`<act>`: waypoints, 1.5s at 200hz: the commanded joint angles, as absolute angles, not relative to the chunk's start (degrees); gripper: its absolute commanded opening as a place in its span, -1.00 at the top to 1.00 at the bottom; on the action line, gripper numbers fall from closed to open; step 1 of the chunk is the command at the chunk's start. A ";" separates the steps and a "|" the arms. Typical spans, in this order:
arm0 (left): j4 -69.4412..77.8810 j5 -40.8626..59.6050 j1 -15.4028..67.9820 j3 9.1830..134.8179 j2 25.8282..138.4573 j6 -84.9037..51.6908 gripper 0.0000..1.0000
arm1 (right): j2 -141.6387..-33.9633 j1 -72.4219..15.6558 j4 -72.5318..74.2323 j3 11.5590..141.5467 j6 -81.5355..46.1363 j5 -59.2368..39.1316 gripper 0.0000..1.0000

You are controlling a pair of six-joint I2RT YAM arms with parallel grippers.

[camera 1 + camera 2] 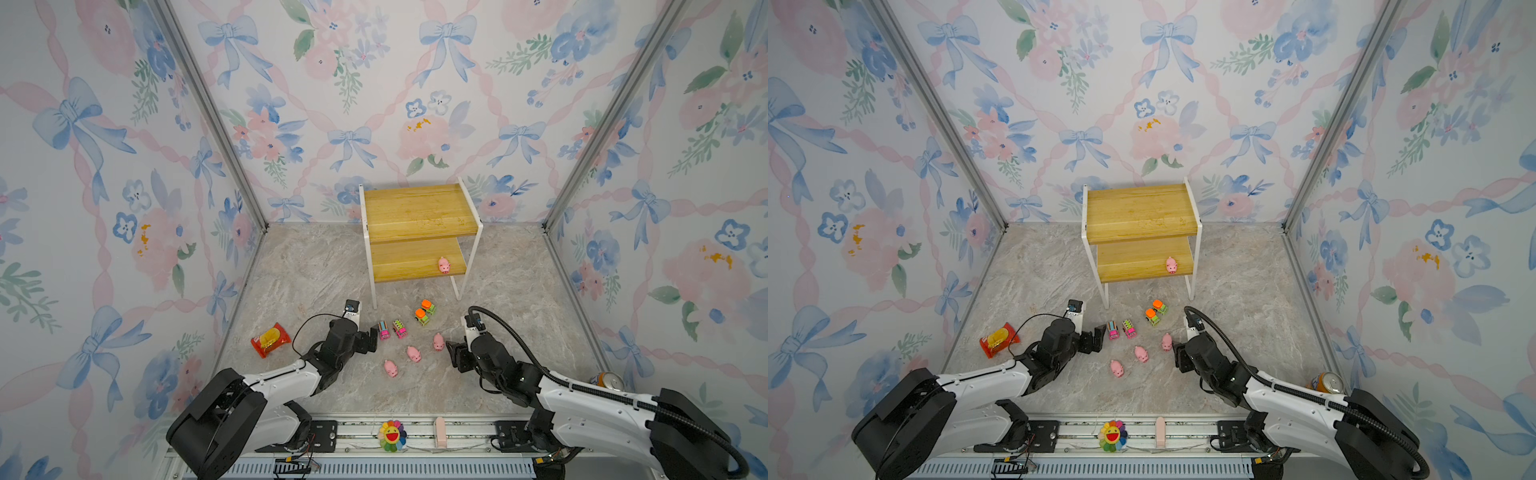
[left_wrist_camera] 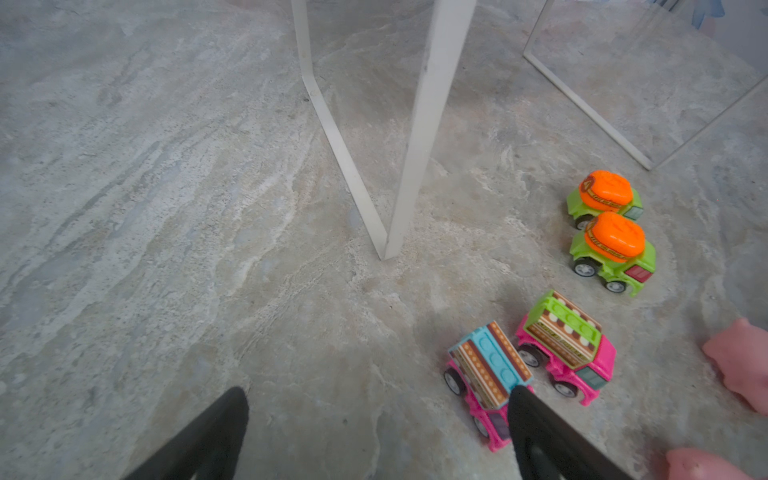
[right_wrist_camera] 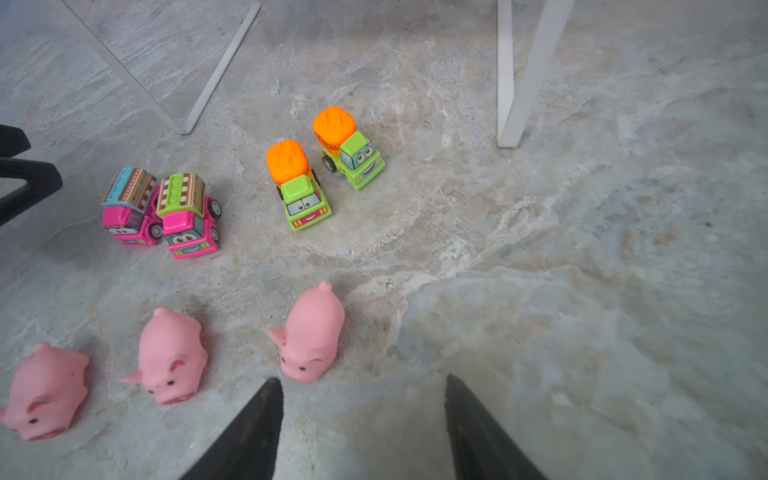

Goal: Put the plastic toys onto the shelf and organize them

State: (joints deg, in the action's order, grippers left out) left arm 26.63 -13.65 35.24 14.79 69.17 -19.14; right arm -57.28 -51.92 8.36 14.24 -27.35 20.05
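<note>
1. Yellowish wooden boards are making up the shelf, which is standing at the back of the floor, close to the wall.
2. The shelf pig is sitting on the lower board, near its right front corner.
3. I am seeing three more pigs lying on the floor in a slanting row in front of the shelf. These are the left pig, the middle pig and the right pig, each apart from the next.
4. Behind them, the blue-roof truck and the lime-roof truck, both pink, are standing side by side.
5. The near green truck and the far green truck are standing just beside each other, closer to the shelf's legs.
6. My left gripper is hanging low with its jaws spread wide and nothing between them. One finger is sitting just beside the blue-roof truck, and I cannot tell whether it is touching.
7. My right gripper is hanging with its jaws apart, gripping nothing, its tips just short of the right pig.
8. A red packet is lying left of the left arm.
9. A flower is sitting on the front rail.
10. A can is peeking out behind the right arm.
</note>
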 commanded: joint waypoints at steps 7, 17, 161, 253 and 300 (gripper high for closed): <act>26.54 -13.94 35.61 15.05 69.90 -18.71 -0.96 | -58.22 -54.83 11.17 12.42 -30.79 22.76 -0.36; 26.54 -13.86 35.64 15.28 70.12 -18.48 -0.96 | -60.48 -55.67 11.30 13.85 -30.61 23.83 -0.39; 26.59 -13.60 35.60 16.22 71.92 -18.00 -0.96 | -84.73 -54.02 27.64 19.46 -28.69 24.50 -0.32; 26.48 -13.89 35.60 16.32 72.33 -18.19 -0.96 | -91.73 -52.45 35.99 17.33 -25.85 19.65 0.11; 26.46 -13.94 35.60 16.24 72.19 -18.28 -0.96 | -91.25 -50.19 38.39 15.22 -24.11 15.41 0.28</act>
State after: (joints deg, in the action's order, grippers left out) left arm 26.65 -13.63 35.24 15.35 71.85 -19.05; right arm -90.13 -51.37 40.95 17.50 -24.91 20.58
